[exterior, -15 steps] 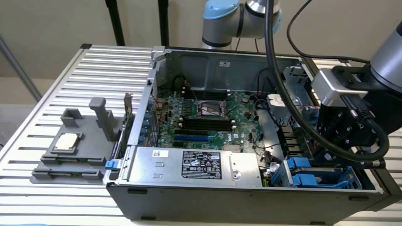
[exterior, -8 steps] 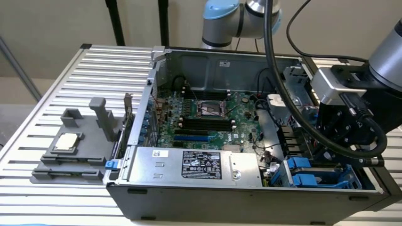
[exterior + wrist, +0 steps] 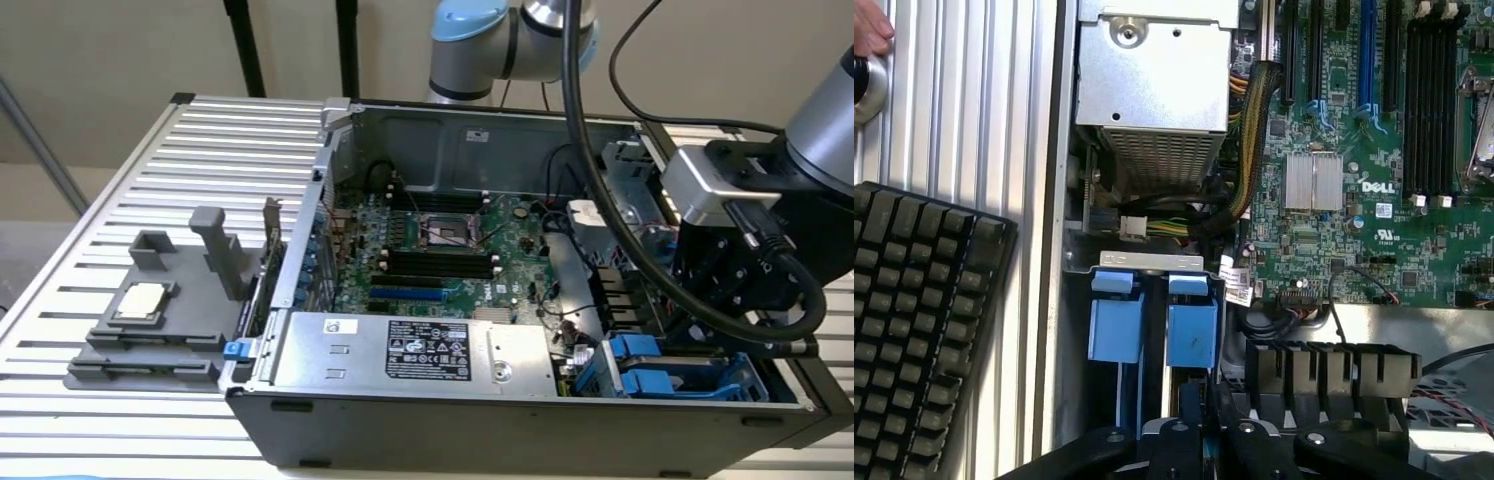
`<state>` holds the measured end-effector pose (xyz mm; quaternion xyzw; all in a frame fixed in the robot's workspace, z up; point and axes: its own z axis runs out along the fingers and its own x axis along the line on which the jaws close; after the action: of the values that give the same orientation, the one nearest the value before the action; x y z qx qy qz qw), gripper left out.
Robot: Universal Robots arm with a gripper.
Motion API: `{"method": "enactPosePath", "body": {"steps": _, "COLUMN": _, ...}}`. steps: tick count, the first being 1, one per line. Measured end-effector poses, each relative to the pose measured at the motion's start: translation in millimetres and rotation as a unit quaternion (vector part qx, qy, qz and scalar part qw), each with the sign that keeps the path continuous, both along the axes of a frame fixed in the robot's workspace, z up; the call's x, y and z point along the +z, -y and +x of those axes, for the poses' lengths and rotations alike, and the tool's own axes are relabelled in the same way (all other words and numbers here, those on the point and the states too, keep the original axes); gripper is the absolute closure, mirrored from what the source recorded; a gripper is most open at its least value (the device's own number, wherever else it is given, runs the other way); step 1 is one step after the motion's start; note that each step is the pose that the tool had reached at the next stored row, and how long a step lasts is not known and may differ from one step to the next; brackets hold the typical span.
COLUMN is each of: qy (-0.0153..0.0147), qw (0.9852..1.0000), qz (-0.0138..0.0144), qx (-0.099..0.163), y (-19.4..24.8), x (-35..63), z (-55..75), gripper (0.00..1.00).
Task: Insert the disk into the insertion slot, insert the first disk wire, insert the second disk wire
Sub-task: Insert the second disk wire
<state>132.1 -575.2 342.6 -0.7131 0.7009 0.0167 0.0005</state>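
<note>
1. Gripper (image 3: pixel 701 335) low over the front corner of the open computer case (image 3: pixel 534 425), at the exterior view's right; clenched; on something or empty, cannot tell.
2. Insertion slot (image 3: pixel 667 378) directly under it, dark metal with blue plastic, just beside the power-supply box (image 3: pixel 414 350).
3. In the wrist view, two blue tabs (image 3: pixel 1192 325) side by side just ahead of the gripper (image 3: pixel 1194 425); disk's carrier or slot rails, cannot tell.
4. Disk's silver body hidden; held or seated, cannot tell.
5. Motherboard (image 3: pixel 441 250) exposed behind; keyboard (image 3: pixel 914 320) on the slatted table (image 3: pixel 160 180).
</note>
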Motion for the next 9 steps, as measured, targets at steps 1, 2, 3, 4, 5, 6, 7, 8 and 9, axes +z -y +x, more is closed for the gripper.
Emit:
{"method": "enactPosePath", "body": {"steps": 1, "qy": 0.0, "qw": 1.0, "qz": -0.0001, "qx": 0.0, "y": 0.0, "x": 0.0, "z": 0.0, "gripper": 0.84}}
{"method": "enactPosePath", "body": {"steps": 2, "qy": 0.0, "qw": 1.0, "qz": 0.0001, "qx": 0.0, "y": 0.1, "x": -0.4, "z": 0.0, "gripper": 0.84}}
{"method": "enactPosePath", "body": {"steps": 3, "qy": 0.0, "qw": 1.0, "qz": 0.0, "qx": 0.0, "y": 0.1, "x": -0.8, "z": 0.0, "gripper": 0.84}}
{"method": "enactPosePath", "body": {"steps": 4, "qy": 0.0, "qw": 1.0, "qz": 0.0, "qx": 0.0, "y": 0.1, "x": -1.2, "z": 0.0, "gripper": 0.84}}
{"method": "enactPosePath", "body": {"steps": 5, "qy": 0.0, "qw": 1.0, "qz": 0.0001, "qx": 0.0, "y": 0.1, "x": -2.0, "z": 0.0, "gripper": 0.84}}
{"method": "enactPosePath", "body": {"steps": 6, "qy": 0.0, "qw": 1.0, "qz": 0.0, "qx": 0.0, "y": 0.3, "x": -2.6, "z": 0.0, "gripper": 0.84}}
{"method": "enactPosePath", "body": {"steps": 7, "qy": 0.0, "qw": 1.0, "qz": 0.0, "qx": 0.0, "y": 0.5, "x": -3.2, "z": 0.0, "gripper": 0.84}}
{"method": "enactPosePath", "body": {"steps": 8, "qy": 0.0, "qw": 1.0, "qz": 0.0, "qx": 0.0, "y": 0.8, "x": -4.1, "z": 0.0, "gripper": 0.84}}
{"method": "enactPosePath", "body": {"steps": 9, "qy": 0.0, "qw": 1.0, "qz": -0.0001, "qx": 0.0, "y": 1.1, "x": -5.0, "z": 0.0, "gripper": 0.84}}
